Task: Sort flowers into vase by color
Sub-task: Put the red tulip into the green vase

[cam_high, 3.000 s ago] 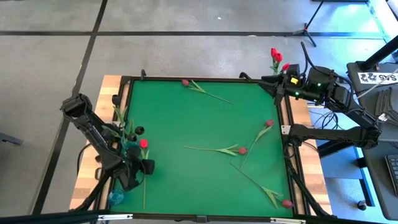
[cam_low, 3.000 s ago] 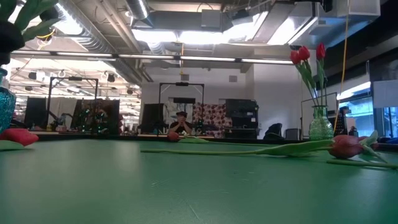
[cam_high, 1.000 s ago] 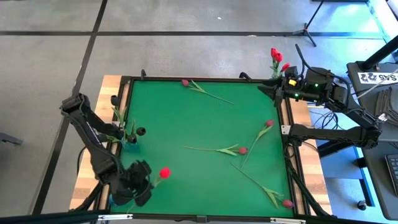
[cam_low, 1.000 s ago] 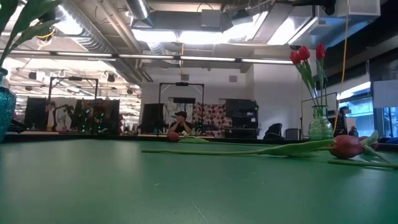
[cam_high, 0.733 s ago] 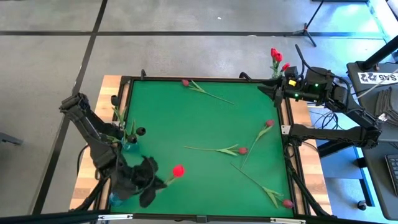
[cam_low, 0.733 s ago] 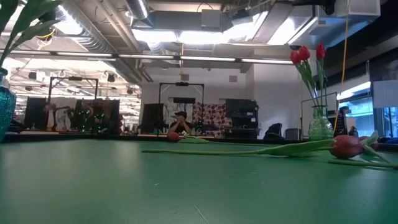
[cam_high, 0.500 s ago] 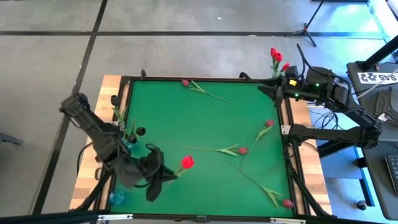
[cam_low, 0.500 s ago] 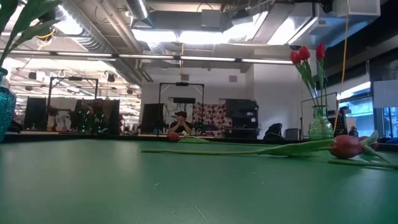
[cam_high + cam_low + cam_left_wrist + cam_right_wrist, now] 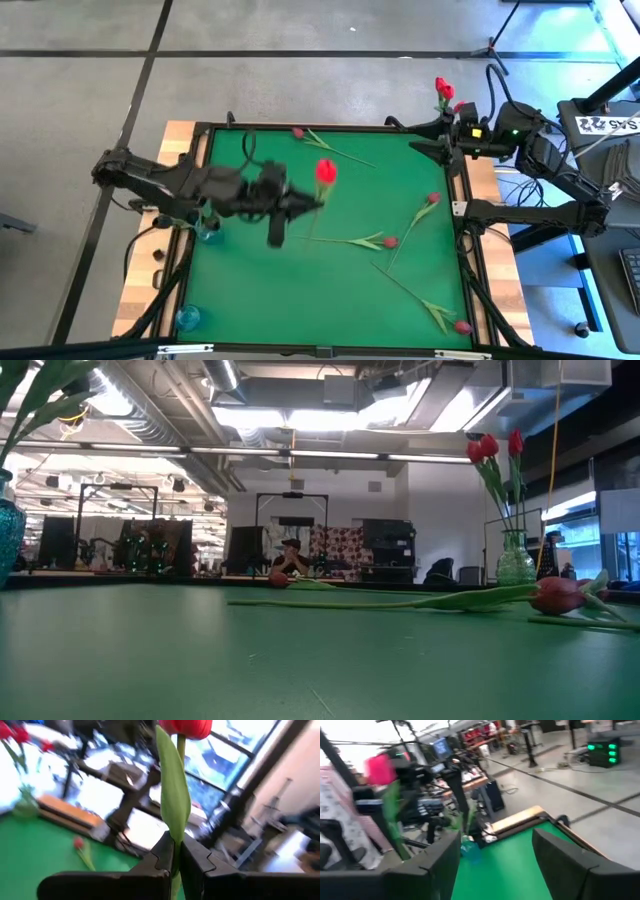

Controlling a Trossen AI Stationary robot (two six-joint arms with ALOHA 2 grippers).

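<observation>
My left gripper (image 9: pixel 305 205) hangs over the middle of the green table (image 9: pixel 260 290), shut on a bright red tulip (image 9: pixel 325 170) whose head (image 9: pixel 186 726) stands above the fingers. My right gripper (image 9: pixel 418 137) waits open and empty at the far right corner, beside a clear vase of red tulips (image 9: pixel 443 95). Several more tulips lie flat on the mat: one at the far edge (image 9: pixel 297 132), two right of centre (image 9: pixel 390 242) (image 9: pixel 433 198), one at the near right corner (image 9: pixel 461 326). A blue vase (image 9: pixel 208 232) with green stems stands at the left edge. My left gripper pinches the tulip's green stem and its long leaf (image 9: pixel 175 851) between its two fingers, well below the head. The fingers point level from the table's left toward its right and lie across the stem. The tulip stands roughly upright, lifted clear of the table.
A second small blue vase (image 9: pixel 187 318) stands at the near left corner. The table has a raised dark frame (image 9: pixel 330 127) and wooden side strips. In the low view, the red-tulip vase (image 9: pixel 515 555) stands at the right and a teal vase (image 9: pixel 8 530) at the left.
My left gripper, still shut on the red tulip, has swung up from the near left corner toward the table's middle and far side, rolling so the tulip now stands upright. My right gripper has turned a little in place.
</observation>
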